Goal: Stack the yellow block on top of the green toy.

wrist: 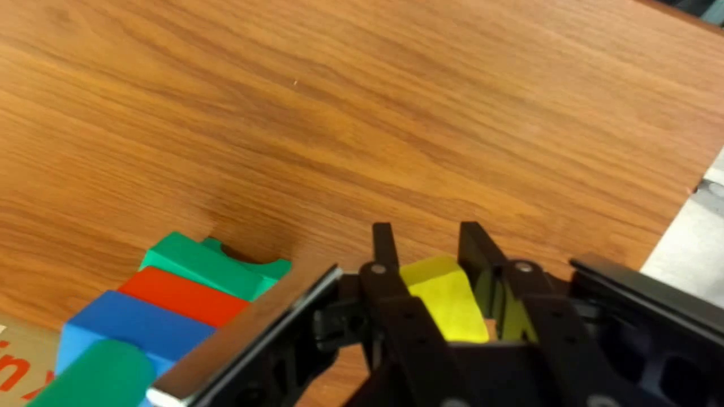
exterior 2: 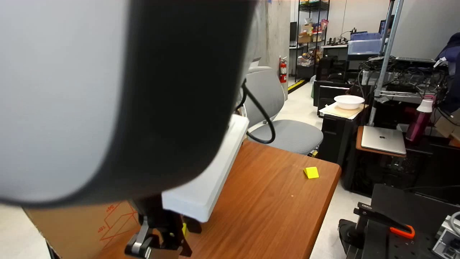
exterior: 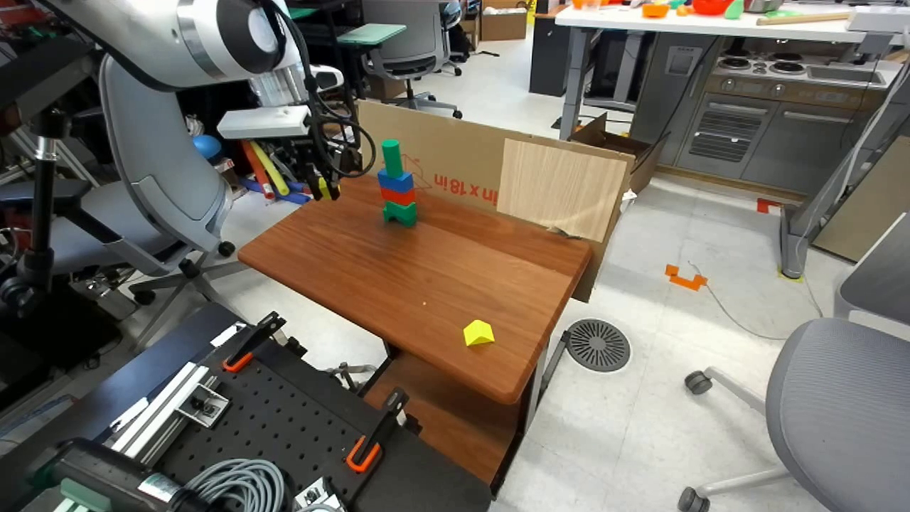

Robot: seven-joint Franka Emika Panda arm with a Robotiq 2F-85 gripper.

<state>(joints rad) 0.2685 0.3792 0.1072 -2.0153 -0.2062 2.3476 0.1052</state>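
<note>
Yellow and held clear of the counter (exterior: 355,263), the yellow block (wrist: 447,302) is pinched between the fingers (wrist: 385,246), which stand apart by no more than its width; in the wrist view their tips reach a little past it. It hangs near the green toy (exterior: 392,158), apart from it, and I can't judge which is higher. The green toy stands on end on a blue block (exterior: 395,181), with a red block (exterior: 398,196) under that and a green arch (exterior: 400,214) at the foot. Close behind all these, a cardboard panel (exterior: 441,142) walls off the counter's far edge. Room to move lies on the other side: a broad stretch of wood runs from the arch to a rounded corner, where a second yellow piece (exterior: 478,333), wedge-shaped, sits near the edge in both exterior views. At the wrist view's right, wood gives way to pale floor (wrist: 693,249). Red print (exterior: 466,189) on the cardboard, upside down in an exterior view, reads "in x 18 in", with a red line drawing (exterior: 418,173) next to it. A pale wooden board (exterior: 561,186) stands against that panel. Farther off, in an exterior view, a silver laptop (exterior 2: 383,142) shows a dark apple-shaped mark (exterior 2: 382,137) on its lid
</note>
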